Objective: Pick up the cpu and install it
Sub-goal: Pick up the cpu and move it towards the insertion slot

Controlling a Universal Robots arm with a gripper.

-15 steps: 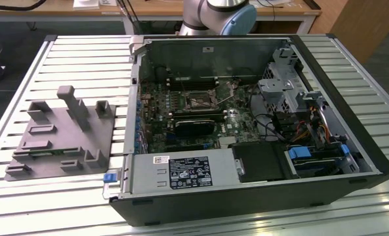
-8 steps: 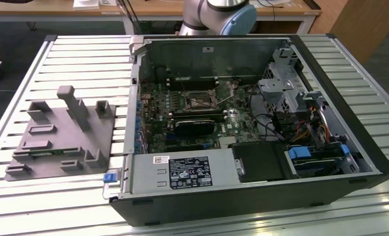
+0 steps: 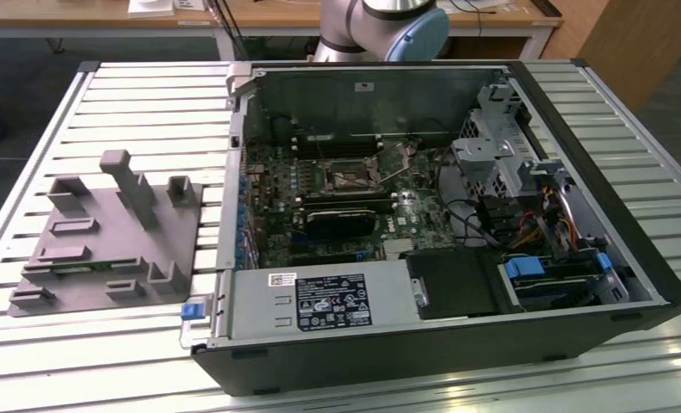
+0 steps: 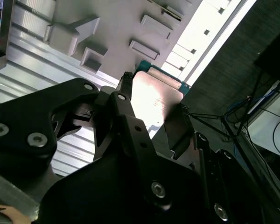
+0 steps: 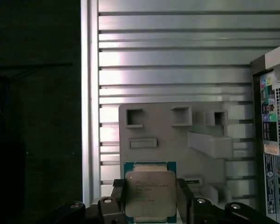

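The gripper (image 5: 150,201) grips the cpu (image 5: 150,191) between its two black fingers (image 5: 117,199), one pressed against each of two opposite edges. The chip's silver-grey top faces the first wrist view, with a thin blue-green rim showing around it; in the second wrist view the same clamped hold is seen from the side. The grey tray (image 5: 168,140) shows beyond the held chip; it lies on the slatted table (image 5: 168,56), beside the open computer case (image 3: 432,224). The socket (image 3: 349,176) sits on the green circuit board (image 3: 274,232) inside that case.
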